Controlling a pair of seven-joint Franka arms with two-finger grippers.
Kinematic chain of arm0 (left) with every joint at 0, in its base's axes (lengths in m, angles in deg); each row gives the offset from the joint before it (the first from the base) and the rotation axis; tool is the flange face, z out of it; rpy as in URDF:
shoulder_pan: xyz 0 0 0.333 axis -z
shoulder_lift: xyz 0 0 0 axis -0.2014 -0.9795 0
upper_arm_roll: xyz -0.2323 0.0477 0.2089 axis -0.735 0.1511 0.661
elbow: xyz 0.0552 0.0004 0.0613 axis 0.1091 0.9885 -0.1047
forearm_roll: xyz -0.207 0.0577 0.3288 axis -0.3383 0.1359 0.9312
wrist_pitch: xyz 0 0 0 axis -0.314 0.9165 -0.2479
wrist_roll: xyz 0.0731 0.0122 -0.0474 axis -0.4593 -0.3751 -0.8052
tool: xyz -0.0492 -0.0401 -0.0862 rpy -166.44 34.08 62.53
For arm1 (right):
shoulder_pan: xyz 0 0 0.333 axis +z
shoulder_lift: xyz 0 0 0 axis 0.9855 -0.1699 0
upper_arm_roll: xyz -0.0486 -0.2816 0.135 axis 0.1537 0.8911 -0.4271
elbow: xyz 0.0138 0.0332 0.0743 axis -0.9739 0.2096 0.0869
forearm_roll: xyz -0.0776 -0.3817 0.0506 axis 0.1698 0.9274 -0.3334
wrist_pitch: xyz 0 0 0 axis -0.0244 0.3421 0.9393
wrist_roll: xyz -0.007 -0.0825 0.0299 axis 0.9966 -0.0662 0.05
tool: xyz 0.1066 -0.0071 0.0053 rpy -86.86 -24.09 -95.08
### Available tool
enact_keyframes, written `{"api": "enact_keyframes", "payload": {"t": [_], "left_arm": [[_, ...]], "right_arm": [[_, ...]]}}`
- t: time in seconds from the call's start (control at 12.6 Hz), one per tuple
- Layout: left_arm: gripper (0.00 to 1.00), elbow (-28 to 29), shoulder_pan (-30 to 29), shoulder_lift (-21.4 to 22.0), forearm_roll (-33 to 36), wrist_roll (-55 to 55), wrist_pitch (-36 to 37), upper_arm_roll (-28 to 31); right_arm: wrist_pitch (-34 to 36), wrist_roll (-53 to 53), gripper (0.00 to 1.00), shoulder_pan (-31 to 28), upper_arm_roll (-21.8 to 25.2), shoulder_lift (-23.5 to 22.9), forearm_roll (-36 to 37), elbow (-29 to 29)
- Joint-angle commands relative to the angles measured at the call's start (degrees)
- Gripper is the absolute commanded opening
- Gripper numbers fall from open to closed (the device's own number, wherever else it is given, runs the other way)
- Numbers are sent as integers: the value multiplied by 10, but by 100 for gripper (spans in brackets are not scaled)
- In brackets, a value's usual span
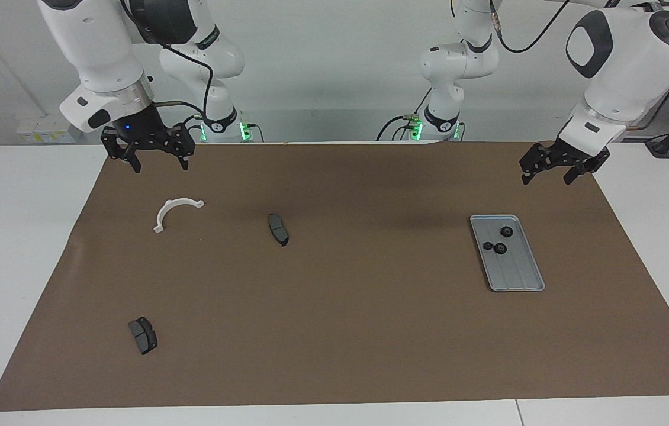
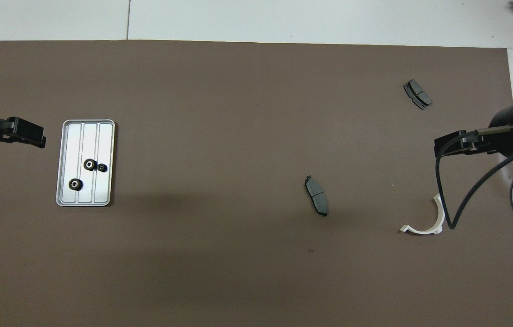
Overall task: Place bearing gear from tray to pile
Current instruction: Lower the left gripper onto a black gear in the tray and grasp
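1. Three bearing gears [image 1: 501, 241] lie in the tray [image 1: 518, 275], toward the left arm's end.
2. Left gripper [image 1: 549, 173] hangs spread above the mat [image 1: 334, 331], holding nothing.
3. Right gripper [image 1: 158, 162], spread, hangs near the white bracket [image 1: 173, 212].

A flat silver-grey metal tray [image 1: 518, 278] [image 2: 104, 190] with rounded corners, a raised rim and lengthwise ridges is lying on the brown mat toward the left arm's end of the table. Three small black gears are sitting in its half nearer the robots: one bearing gear [image 1: 507, 231] [image 2: 75, 184] closest to the robots, another [image 1: 500, 249] [image 2: 90, 164] slightly farther, and a smaller gear [image 1: 488, 245] [image 2: 102, 168] just beside that one. Toward the right arm's end, the pile's parts are lying scattered well apart: a white half-ring bracket [image 1: 176, 212] [image 2: 429, 220], one dark grey curved pad [image 1: 278, 229] [image 2: 316, 195] nearer the middle, and another pad [image 1: 142, 335] [image 2: 417, 94] farthest from the robots.
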Motion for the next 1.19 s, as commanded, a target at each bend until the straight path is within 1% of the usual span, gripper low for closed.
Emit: {"api": "enact_keyframes", "payload": {"t": [0.0, 0.24, 0.4, 0.56, 0.72, 0.88, 0.96, 1.11], "left_arm": [[100, 18, -3, 18, 12, 7, -2, -1], [100, 31, -9, 19, 11, 11, -18, 0], [100, 69, -10, 25, 11, 14, -54, 0], [100, 93, -12, 17, 11, 6, -69, 1], [100, 125, -11, 10, 11, 10, -108, 1], [100, 158, -16, 4, 11, 14, -132, 0], [100, 180, -31, 4, 11, 16, -156, 0], [100, 239, -41, -2, 11, 49, -236, 1]], "right_arm": [[-7, -17, 100, -5, -2, 14, -12, 16], [-7, -17, 100, -5, -2, 14, -12, 16], [-6, -17, 100, -5, -2, 13, -12, 16], [-6, -17, 100, -5, -2, 14, -12, 16], [-5, -17, 100, -6, -2, 14, -12, 16], [-4, -18, 100, -10, -2, 13, -12, 16], [-4, -18, 100, -11, -2, 13, -12, 16], [-4, -18, 100, -10, -2, 14, -12, 16]]}}
